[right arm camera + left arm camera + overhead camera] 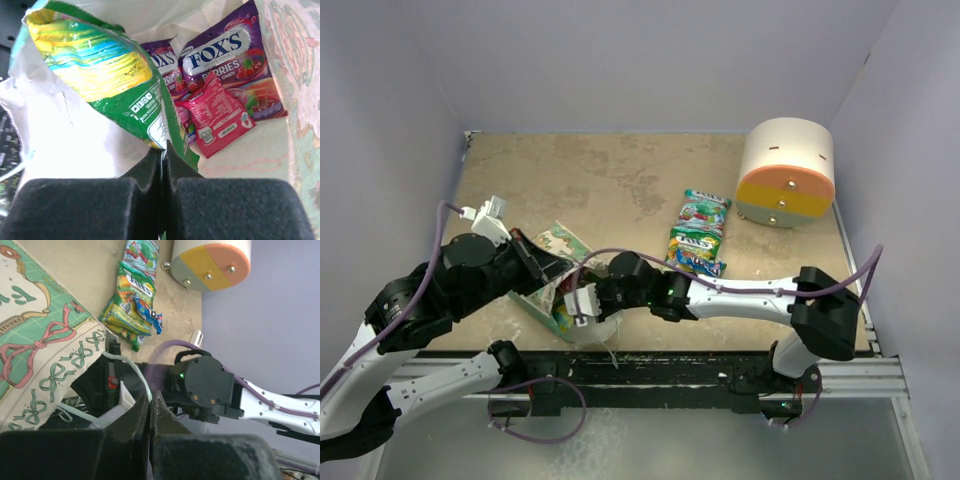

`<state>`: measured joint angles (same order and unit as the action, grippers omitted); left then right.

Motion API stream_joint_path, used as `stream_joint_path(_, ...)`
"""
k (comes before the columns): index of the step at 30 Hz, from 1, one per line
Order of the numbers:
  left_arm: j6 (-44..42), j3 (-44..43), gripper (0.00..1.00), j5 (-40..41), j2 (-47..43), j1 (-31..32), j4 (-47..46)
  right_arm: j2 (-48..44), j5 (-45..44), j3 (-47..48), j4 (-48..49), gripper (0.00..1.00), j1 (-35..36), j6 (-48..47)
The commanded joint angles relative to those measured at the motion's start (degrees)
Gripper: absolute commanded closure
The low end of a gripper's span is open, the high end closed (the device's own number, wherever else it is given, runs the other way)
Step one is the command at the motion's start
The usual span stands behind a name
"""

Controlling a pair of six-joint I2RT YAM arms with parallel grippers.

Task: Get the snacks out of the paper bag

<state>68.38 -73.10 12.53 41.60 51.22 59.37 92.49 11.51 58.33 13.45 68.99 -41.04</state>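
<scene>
The yellow-green packet [95,65] is lying inside the paper bag [40,130], filling the upper left of the right wrist view. Its long axis is running from the upper left corner down to the lower centre, where its green edge is sitting between the pressed-together jaws of the right pincer [164,150]. The packet is therefore pointing straight away from that pincer, deeper into the bag, and the coming move seems to be calling for a pull back along that axis. At upper right, two purple packets [225,60] and a pink-red packet [217,117] are resting on the bag's white inside. In the left wrist view the left pincer [150,407] is closed, seemingly pinching the string handle [132,367]. In the top view three freed packets [698,240] are lying at centre frame, right of the bag.
</scene>
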Motion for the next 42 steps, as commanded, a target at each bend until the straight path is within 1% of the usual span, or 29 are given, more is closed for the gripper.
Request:
stream_joint_path(1, -2.85, -0.61, 1.00, 2.97, -0.54, 0.19, -2.35, -5.94, 3.18, -2.06, -1.95, 1.00, 0.00, 6.24)
stream_joint_path(4, -3.09, 0.33, 1.00, 3.04, -1.04, 0.19, -3.81, -5.61, 0.27, -2.46, -1.59, 1.00, 0.02, 8.74)
stream_joint_path(7, -3.24, 0.76, 1.00, 2.96, -1.17, 0.18, -4.43, -5.50, 0.52, -1.12, -4.83, 1.00, 0.00, 9.85)
stream_joint_path(9, -3.25, 0.89, 1.00, 2.85, -1.10, 0.19, -4.38, -7.64, 1.32, -1.11, -6.16, 1.00, 0.00, 10.75)
stream_joint_path(13, -2.78, 1.22, 1.00, 2.59, -0.93, 0.15, -4.72, -15.96, 2.61, -3.68, -9.01, 1.00, 0.01, 12.62)
stream_joint_path(18, -3.07, 1.13, 1.00, 2.83, -0.21, 0.19, -5.69, -27.65, 2.56, -5.55, -19.27, 1.00, 0.02, 16.16)
stream_joint_path(20, -3.30, 1.12, 1.00, 2.93, 0.36, 0.19, -5.94, -32.50, 1.63, -5.49, -23.24, 1.00, 0.00, 19.47)
stream_joint_path(21, -3.52, 1.13, 1.00, 2.86, 0.67, 0.19, -6.14, -34.53, 0.45, -5.19, -25.01, 1.00, 0.00, 21.95)
stream_joint_path(24, -3.91, 1.16, 1.00, 2.47, 1.84, 0.18, -6.47, -40.45, -8.90, -3.91, -29.60, 1.00, 0.02, 26.92)
stream_joint_path(25, -4.03, 1.13, 1.00, 2.35, 2.21, 0.18, -6.62, -42.50, -14.57, -3.52, -30.23, 1.00, 0.01, 28.25)
stream_joint_path(26, -4.04, 1.12, 1.00, 2.25, 2.47, 0.19, -6.62, -43.69, -18.14, -3.10, -30.27, 1.00, 0.00, 30.42)
stream_joint_path(27, -4.11, 1.25, 1.00, 2.23, 2.80, 0.19, -6.72, -44.47, -27.35, -2.56, -30.21, 1.00, 0.00, 33.03)
stream_joint_path(29, -4.26, 1.29, 1.00, 2.23, 3.05, 0.19, -6.94, -44.86, -42.27, -1.43, -29.49, 1.00, -0.04, 38.42)
stream_joint_path(30, -4.37, 1.25, 1.00, 2.23, 3.14, 0.21, -6.94, -44.36, -48.39, -1.15, -29.54, 1.00, -0.19, 40.05)
stream_joint_path(32, -4.52, 1.06, 1.00, 2.23, 3.46, 0.17, -7.06, -42.35, -54.31, 1.73, -29.85, 1.00, -1.50, 40.43)
stream_joint_path(34, -4.71, 0.70, 1.00, 2.08, 3.74, 0.18, -7.08, -39.50, -54.38, 3.07, -30.48, 1.00, -5.97, 40.84)
stream_joint_path(38, -5.29, -0.36, 1.00, 1.82, 4.40, 0.13, -6.81, -33.27, -45.17, 4.83, -29.96, 1.00, -20.02, 43.46)
stream_joint_path(42, -5.98, -0.87, 1.00, 0.51, 5.51, 0.19, -7.20, -26.06, -40.93, 5.41, -26.88, 1.00, -26.71, 39.19)
